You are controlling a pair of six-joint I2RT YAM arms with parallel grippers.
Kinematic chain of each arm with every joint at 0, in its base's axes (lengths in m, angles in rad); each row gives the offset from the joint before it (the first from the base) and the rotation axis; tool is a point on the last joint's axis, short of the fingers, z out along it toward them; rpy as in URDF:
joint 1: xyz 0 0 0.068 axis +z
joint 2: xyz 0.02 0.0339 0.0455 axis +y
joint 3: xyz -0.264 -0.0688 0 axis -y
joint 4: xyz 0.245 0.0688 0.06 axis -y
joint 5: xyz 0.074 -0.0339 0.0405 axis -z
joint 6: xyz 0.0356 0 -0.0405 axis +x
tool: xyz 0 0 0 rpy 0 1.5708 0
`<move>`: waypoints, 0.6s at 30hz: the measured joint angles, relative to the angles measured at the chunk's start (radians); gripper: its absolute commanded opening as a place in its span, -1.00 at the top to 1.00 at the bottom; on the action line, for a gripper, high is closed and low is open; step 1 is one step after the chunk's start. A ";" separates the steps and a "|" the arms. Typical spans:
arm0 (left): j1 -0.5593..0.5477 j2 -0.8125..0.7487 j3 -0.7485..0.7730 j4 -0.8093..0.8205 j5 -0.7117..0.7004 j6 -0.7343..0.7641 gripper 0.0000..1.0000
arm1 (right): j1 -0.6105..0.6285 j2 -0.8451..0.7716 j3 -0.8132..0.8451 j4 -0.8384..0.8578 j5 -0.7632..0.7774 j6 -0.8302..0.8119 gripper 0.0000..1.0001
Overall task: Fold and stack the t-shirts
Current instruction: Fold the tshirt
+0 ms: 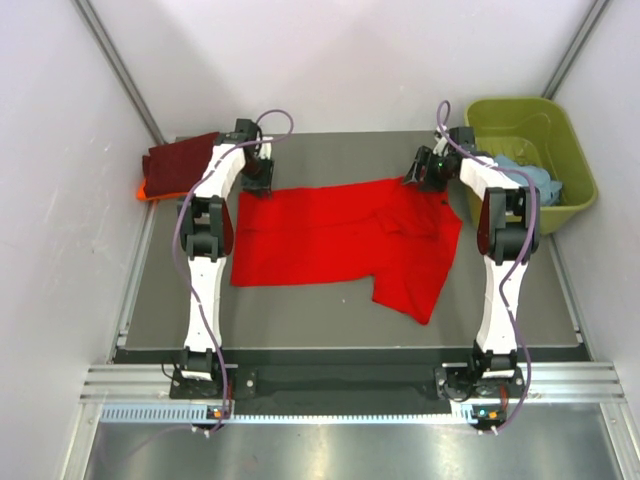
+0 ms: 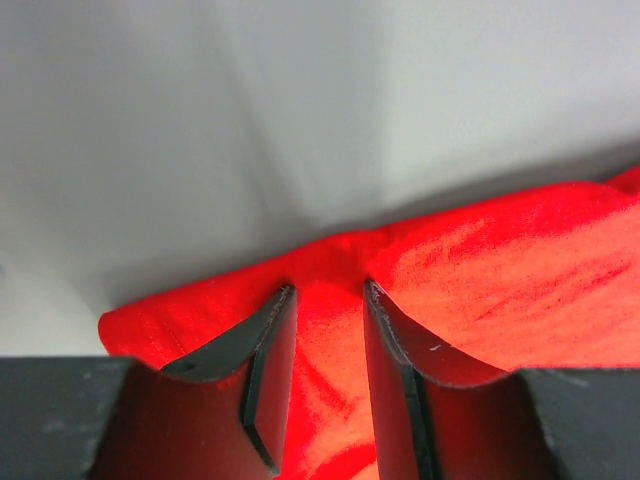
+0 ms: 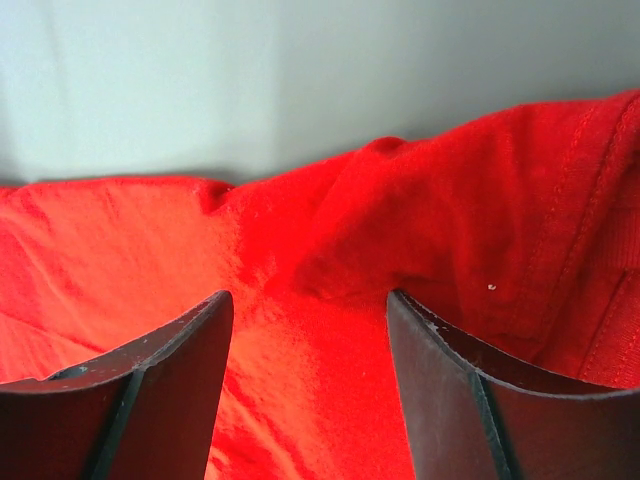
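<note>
A bright red t-shirt [image 1: 330, 235] lies spread across the middle of the dark table, with one sleeve hanging toward the front right. My left gripper [image 1: 256, 178] is down at the shirt's far left corner. In the left wrist view it [image 2: 328, 290] stands open a little, its jaws astride a ridge of the red cloth [image 2: 500, 270]. My right gripper [image 1: 422, 178] is at the shirt's far right corner. The right wrist view shows it [image 3: 308, 297] open wide above the red cloth [image 3: 150, 250], by a raised fold.
A folded dark maroon t-shirt [image 1: 178, 160] lies on an orange one [image 1: 143, 190] at the back left corner. An olive-green tub [image 1: 560, 125] at the back right holds a light blue t-shirt [image 1: 530, 178]. White walls close in the table.
</note>
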 measured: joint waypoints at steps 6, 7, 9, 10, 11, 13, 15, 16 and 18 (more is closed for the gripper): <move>0.000 0.030 0.052 0.004 -0.001 0.008 0.15 | 0.001 0.005 0.007 0.005 -0.002 0.001 -0.28; -0.001 0.031 0.053 0.006 -0.001 0.008 0.11 | 0.001 0.005 0.007 0.005 -0.002 0.001 -0.29; -0.004 0.032 0.056 0.012 -0.005 0.009 0.10 | 0.001 0.005 0.007 0.006 -0.002 0.000 -0.29; -0.005 0.034 0.059 0.014 -0.010 0.010 0.10 | 0.001 0.005 0.007 0.007 -0.001 0.000 -0.29; -0.006 0.039 0.067 0.015 -0.016 0.010 0.10 | 0.001 0.005 0.007 0.008 -0.001 0.000 -0.28; -0.009 0.052 0.091 0.020 -0.028 0.013 0.09 | 0.001 0.005 0.007 0.008 0.003 0.000 -0.28; -0.010 0.062 0.104 0.035 -0.042 0.013 0.09 | 0.002 0.006 0.008 0.011 0.010 0.000 -0.28; -0.010 0.064 0.108 0.042 -0.048 0.013 0.09 | 0.003 0.008 0.013 0.012 0.014 0.000 -0.28; -0.011 0.069 0.116 0.054 -0.058 0.014 0.10 | 0.003 0.021 0.031 0.016 0.022 0.000 -0.28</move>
